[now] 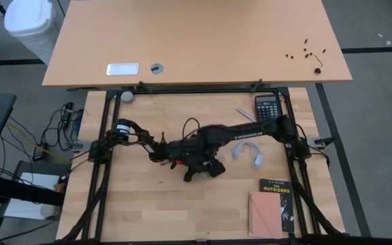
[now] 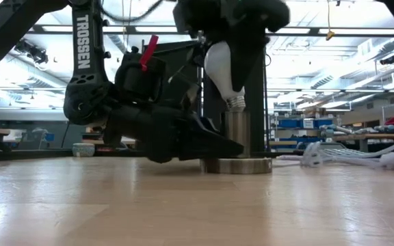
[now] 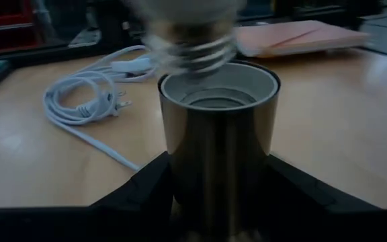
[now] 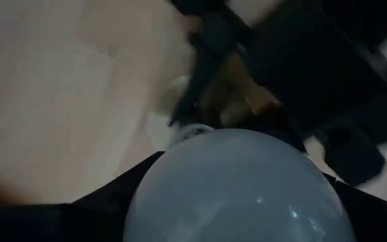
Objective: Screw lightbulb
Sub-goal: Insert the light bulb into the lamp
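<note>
1. With its grey threaded base pointing down, the small white pear-shaped lightbulb (image 2: 223,67) hangs just above the open mouth of the upright silvery metal cylinder socket (image 2: 236,133). In the left wrist view the threads sit at the rim, slightly off-centre and apparently not yet engaged.
2. Right gripper (image 2: 226,41) comes in from above, fingers clamped on the glass globe. Holding by the globe leaves the base free and puts the wrist roughly over the socket's axis, which suits turning the bulb.
3. Left gripper (image 2: 207,143) lies low on the wooden desk (image 2: 183,205), its fingers (image 3: 140,185) either side of the socket body and closed against it. Judged purpose: stop the socket spinning or tipping while the bulb is turned.
4. Socket stands on a wider round foot, flat on the desk.
5. Coiled white cord (image 1: 248,151) lies near on the desk, slack, clear of both arms.
6. Black calculator (image 1: 267,107), black book (image 1: 278,197) and pink notebook (image 1: 265,214) lie well apart, not involved.
</note>
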### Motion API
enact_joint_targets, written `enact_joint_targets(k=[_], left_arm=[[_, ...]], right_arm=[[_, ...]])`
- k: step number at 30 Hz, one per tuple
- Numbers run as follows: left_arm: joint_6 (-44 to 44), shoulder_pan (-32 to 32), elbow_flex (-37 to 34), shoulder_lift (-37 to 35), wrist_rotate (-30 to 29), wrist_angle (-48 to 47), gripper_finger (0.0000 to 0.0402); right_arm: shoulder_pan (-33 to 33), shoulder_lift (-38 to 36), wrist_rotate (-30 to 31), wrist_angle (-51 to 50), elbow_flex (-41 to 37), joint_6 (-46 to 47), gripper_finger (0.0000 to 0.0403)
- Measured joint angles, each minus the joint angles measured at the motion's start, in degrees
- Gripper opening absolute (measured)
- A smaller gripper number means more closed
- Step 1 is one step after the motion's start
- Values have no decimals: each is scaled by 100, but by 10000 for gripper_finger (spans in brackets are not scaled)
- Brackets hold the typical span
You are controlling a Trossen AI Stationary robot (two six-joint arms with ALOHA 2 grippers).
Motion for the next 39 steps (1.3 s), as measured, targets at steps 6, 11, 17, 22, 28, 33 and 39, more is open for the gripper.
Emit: enact_joint_targets(k=[6, 11, 17, 22, 28, 33, 39], left_arm=[[212, -2, 0, 0, 422, 10, 197], [332, 0, -2, 2, 755, 23, 197], [342, -9, -4, 7, 1142, 10, 197], [376, -11, -4, 7, 1232, -5, 197], [448, -36, -4, 7, 1363, -5, 197], [531, -110, -2, 6, 1318, 10, 197], [512, -118, 0, 4, 1247, 11, 197]], right_arm=[[302, -46, -18, 389, -7, 93, 256], [318, -63, -20, 494, -37, 374, 266], [361, -94, -60, 894, -360, 431, 259], [437, -101, -70, 1009, -461, 498, 262], [533, -235, -100, 1319, -789, 540, 262], [533, -524, -107, 1943, -1413, 651, 258], [568, -955, 154, 2475, -2098, 672, 268]])
